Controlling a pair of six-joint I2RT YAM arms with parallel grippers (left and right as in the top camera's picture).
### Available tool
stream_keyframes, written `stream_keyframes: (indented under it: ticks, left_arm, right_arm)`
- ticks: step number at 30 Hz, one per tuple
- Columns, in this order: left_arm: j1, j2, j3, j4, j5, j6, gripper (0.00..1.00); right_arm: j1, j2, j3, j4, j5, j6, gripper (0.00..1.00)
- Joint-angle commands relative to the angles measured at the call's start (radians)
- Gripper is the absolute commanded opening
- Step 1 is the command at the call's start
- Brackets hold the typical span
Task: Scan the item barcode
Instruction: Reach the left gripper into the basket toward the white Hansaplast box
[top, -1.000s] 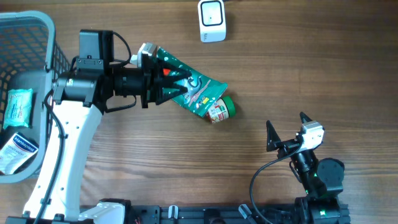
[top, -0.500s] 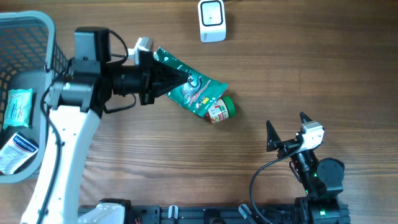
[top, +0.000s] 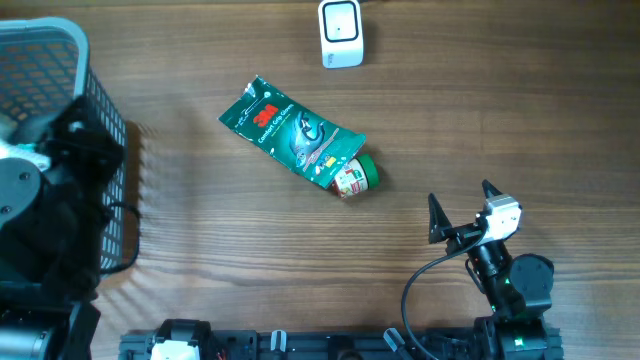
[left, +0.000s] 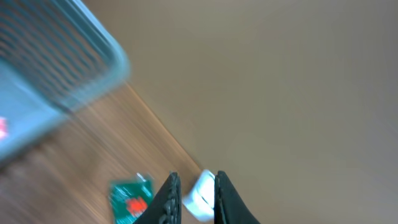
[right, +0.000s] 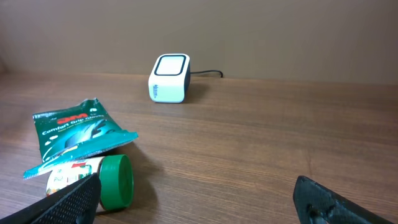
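Left claw: fingers close together with only a narrow gap, nothing between them. It's up high, angled down toward the scanner, near the basket. Left wrist view is blurry.

Right claw: fingers wide apart, empty, parked at the near right of the desk, facing the items.

Nearest to it is a small jar with a green cap, on its side. The green pouch lies flat, its lower corner overlapping the jar. Both sit mid-desk, between basket and scanner and well apart from the scanner.

Our read: nothing is held and nothing is at the scanner window, so we can't call any scan done. We see no barcode on either item, and we can't tell which one is up next.

Left to do, as we judge it:
- grasp an item
- lift it
- turn the barcode toward the scanner
- hold it there
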Motion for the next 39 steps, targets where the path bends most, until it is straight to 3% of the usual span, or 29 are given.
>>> stream_keyframes:
  ticks: [1, 3, 5, 7, 9, 12, 15, 24, 29, 39]
  left_arm:
    - [0.003, 0.006, 0.000, 0.023, -0.440, 0.032, 0.15]
    - [0.003, 0.006, 0.000, 0.069, -0.549, 0.032, 0.20]
    - [0.003, 0.006, 0.000, 0.095, -0.608, 0.032, 0.35]
    - [0.013, 0.009, 0.000, 0.099, -0.664, 0.032, 0.72]
    - [0.069, 0.026, 0.000, 0.097, -0.673, 0.032, 0.98]
    - [0.173, 0.066, 0.000, 0.087, -0.654, 0.031, 1.00]
    - [0.311, 0.135, 0.000, 0.046, -0.539, 0.031, 1.00]
    - [0.817, 0.497, 0.000, -0.094, 0.035, 0.012, 1.00]
    - [0.874, 0.713, 0.000, -0.205, 0.038, -0.138, 1.00]
    - [0.879, 1.009, 0.000, -0.200, -0.016, -0.262, 1.00]
  right_arm:
    - [-0.003, -0.001, -0.001, 0.006, 0.004, -0.007, 1.00]
    - [-0.003, -0.001, -0.001, 0.006, 0.004, -0.006, 1.00]
    - [-0.003, -0.001, -0.001, 0.006, 0.004, -0.007, 1.00]
    - [-0.003, -0.001, -0.001, 0.006, 0.004, -0.007, 1.00]
    - [-0.003, -0.001, -0.001, 0.006, 0.004, -0.007, 1.00]
    - [-0.003, -0.001, -0.001, 0.006, 0.004, -0.006, 1.00]
    - [-0.003, -0.001, -0.001, 0.006, 0.004, -0.007, 1.00]
    - [-0.003, -0.001, -0.001, 0.006, 0.004, -0.006, 1.00]
    - [-0.003, -0.001, -0.001, 0.006, 0.004, -0.006, 1.00]
    - [-0.003, -0.001, -0.001, 0.006, 0.004, -0.007, 1.00]
